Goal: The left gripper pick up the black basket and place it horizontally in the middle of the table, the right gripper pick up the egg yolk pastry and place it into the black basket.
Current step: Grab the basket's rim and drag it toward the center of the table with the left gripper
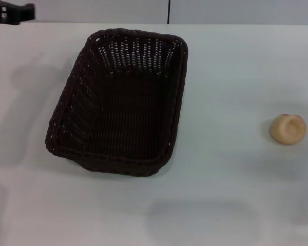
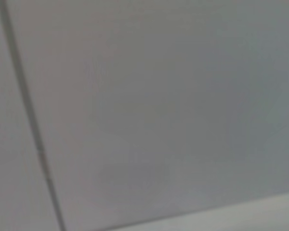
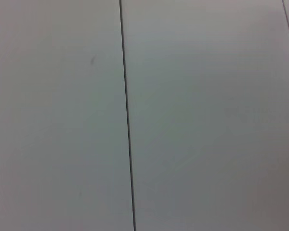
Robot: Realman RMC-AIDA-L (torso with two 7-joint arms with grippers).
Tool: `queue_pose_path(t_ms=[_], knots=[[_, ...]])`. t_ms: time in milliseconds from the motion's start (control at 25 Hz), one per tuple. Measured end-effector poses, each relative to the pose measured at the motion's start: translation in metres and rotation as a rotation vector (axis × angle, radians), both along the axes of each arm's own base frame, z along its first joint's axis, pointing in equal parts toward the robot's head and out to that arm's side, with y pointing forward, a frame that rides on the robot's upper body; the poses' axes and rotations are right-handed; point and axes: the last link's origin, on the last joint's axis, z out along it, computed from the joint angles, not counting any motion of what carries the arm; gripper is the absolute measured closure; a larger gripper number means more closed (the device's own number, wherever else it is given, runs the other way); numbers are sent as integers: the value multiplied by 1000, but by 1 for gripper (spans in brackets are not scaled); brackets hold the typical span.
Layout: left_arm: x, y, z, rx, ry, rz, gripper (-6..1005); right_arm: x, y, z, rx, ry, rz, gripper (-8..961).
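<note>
Basket (image 1: pixel 118 102), black and lying lengthwise at frame centre on the table (image 1: pixel 231 205), awaits the left gripper's first pick-and-turn, pastry (image 1: pixel 288 128) sits at right edge, and the left gripper shows at the top-left corner; neither gripper holds the basket or the pastry, but whether they are open or grip anything else cannot be told.

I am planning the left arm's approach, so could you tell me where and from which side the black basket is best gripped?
Grip the rolled rim of the black basket on its long left wall, coming down from above on the robot's left. That wall is open-weave, thin enough to pinch, and nearest the left arm; nothing lies beside it on the table. The egg yolk pastry sits well apart to the right.
</note>
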Motion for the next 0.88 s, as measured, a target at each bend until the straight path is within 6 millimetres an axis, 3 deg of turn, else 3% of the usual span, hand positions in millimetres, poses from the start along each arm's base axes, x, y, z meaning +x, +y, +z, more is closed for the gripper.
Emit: queue_pose_path(t_ms=[520,880], knots=[[45,-12,-11,-229,5,22,276,3,2,3,8,-2,-12,124],[35,-14,-24,-288,1,136,280,4,2,5,5,-13,-12,124]])
